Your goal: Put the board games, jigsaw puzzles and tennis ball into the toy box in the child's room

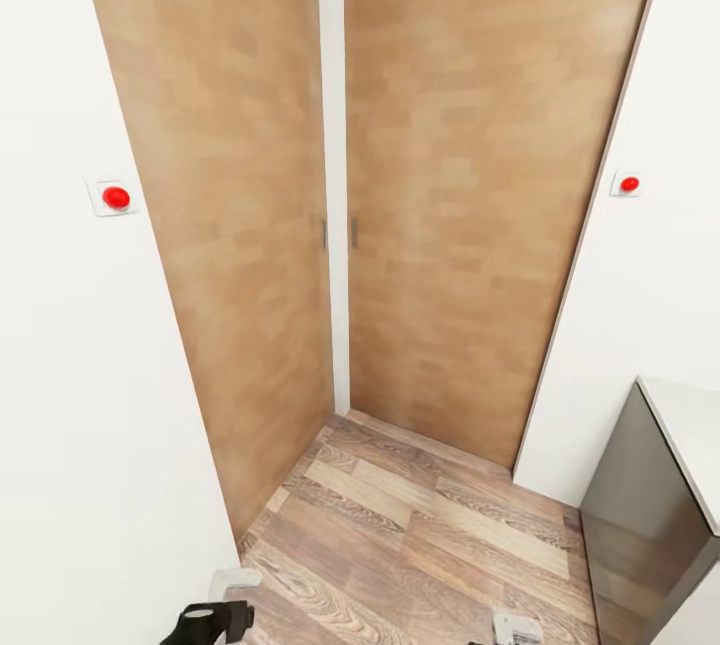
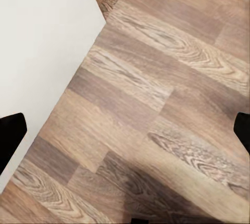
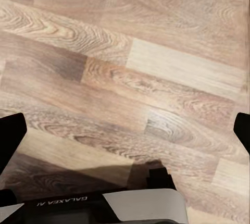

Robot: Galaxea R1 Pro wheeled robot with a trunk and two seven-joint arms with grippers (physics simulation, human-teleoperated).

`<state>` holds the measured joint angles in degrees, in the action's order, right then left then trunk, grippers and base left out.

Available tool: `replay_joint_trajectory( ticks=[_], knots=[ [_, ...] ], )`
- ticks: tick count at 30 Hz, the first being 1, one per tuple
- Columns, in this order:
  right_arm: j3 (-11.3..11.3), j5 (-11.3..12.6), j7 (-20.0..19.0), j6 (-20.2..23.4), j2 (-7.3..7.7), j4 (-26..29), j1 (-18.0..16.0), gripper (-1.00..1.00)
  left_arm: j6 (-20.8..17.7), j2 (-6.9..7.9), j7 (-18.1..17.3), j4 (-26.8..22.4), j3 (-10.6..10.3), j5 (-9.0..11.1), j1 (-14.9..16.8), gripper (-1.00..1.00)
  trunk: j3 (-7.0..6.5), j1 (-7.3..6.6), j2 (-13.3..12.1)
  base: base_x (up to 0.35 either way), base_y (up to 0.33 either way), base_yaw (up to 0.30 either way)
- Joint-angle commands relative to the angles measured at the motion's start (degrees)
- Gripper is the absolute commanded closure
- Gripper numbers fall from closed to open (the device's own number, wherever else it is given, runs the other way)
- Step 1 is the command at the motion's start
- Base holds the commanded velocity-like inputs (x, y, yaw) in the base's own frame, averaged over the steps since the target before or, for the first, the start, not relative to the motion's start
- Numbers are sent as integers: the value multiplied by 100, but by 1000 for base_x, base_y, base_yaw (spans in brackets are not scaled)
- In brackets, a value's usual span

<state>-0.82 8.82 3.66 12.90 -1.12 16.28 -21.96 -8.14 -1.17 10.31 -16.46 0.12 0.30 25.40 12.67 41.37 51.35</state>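
The board games, jigsaw puzzles, tennis ball, toy box, table and bed are out of view. In front of me are two tall wooden doors, the left door (image 1: 230, 225) and the right door (image 1: 480, 205), both shut. My left gripper (image 2: 126, 133) hangs open over the wood-plank floor (image 2: 156, 94), close to a white wall (image 2: 41, 36), with nothing between its fingers. My right gripper (image 3: 126, 134) is open too, above bare floor (image 3: 130, 62). The left arm's black end (image 1: 205, 622) pokes in at the bottom of the head view.
A white post (image 1: 335, 175) separates the doors, with small handles (image 1: 354, 231) beside it. Red wall buttons (image 1: 116, 197) (image 1: 628, 184) flank them. White walls close in on both sides. A dark grey cabinet (image 1: 640, 505) with a light top stands at the right. My base (image 3: 104, 206) is below the right gripper.
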Motion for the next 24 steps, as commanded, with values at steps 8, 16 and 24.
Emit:
replay_joint_trajectory(
  ticks=[8,16,24],
  knots=[
    [9,51,28,-366,-35,14,-10,-100,144,-33,7,14,0,25,2,-100,-136,-175,-317,0,0,0],
    [8,57,24,-395,-37,7,-10,-100,163,-13,6,20,6,31,0,-100,-280,-351,-638,0,0,0],
    [4,58,21,-386,-48,-7,-10,-100,163,-23,1,71,5,24,0,-100,-423,-527,-958,0,0,-146]
  ],
)
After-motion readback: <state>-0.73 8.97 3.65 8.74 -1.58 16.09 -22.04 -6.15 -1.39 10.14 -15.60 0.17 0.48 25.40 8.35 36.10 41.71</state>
